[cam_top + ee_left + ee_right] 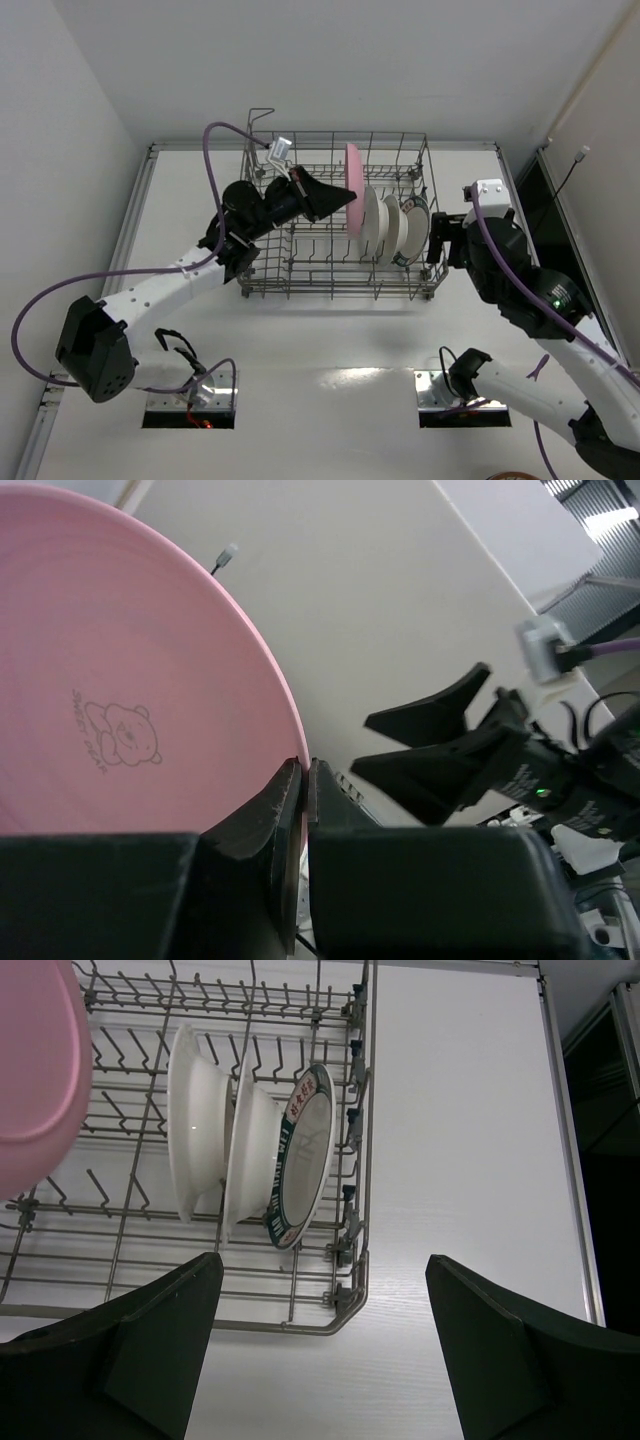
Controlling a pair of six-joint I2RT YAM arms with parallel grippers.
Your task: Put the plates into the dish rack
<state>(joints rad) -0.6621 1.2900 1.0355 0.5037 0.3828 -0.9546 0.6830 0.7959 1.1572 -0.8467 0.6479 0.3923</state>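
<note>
Left gripper (338, 196) is clamped on the rim of the pink plate (352, 188); in the left wrist view its two fingers pinch the plate's edge (303, 772) with the pink plate (120, 680) filling the space above and to the left of them, a small bear drawing on its face. The plate stands on edge at the gripper's tip, over the inside of the dish rack (300, 286). Whether its lower rim touches the tines I cannot tell.

Just beyond the pink plate, on the side away from the left gripper, three more plates stand upright in a row in the rack: a white plate (371, 222), a second white plate (391, 226) close beside it, and the plate with the dark patterned rim (415, 222) nearest the rack's right wall.

Right gripper (437, 240) hangs just outside that right wall, its fingers spread wide apart and holding nothing. From its wrist camera the gap between the fingers (325, 1260) frames the rack's corner (355, 1160), with the patterned plate (305, 1155) just ahead, the two white plates (195, 1120) (250, 1150) to its left, and the pink plate's edge (40, 1070) far left.

The rack sits on a white table (330, 385). A purple cable (212, 150) loops above the left arm.
</note>
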